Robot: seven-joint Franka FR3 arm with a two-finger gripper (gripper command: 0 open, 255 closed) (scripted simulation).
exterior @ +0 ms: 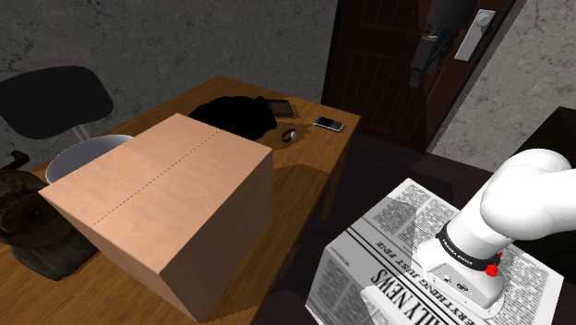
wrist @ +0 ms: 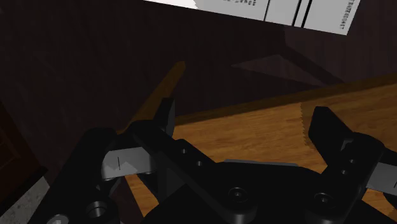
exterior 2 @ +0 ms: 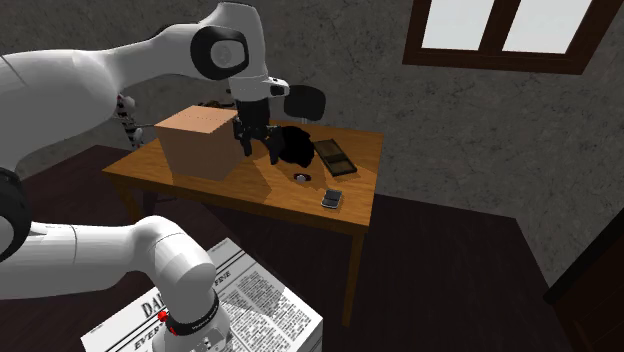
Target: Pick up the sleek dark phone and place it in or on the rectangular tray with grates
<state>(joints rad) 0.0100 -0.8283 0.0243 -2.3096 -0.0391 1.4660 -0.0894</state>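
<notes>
Jaws are standing wide apart, clasping nothing, as the gripper [wrist: 245, 127] is hovering over the wooden table [exterior 2: 260, 185]. The dark phone [exterior 2: 332, 199] is lying well apart from them, near the grated tray [exterior 2: 333, 157].

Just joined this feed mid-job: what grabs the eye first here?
The big cardboard box dominates the wooden table, at the shoulder view's left. The newspaper-covered stand sits at that view's lower right. In the second exterior view the white arm sweeps across the left, its open gripper hanging above the table.
</notes>
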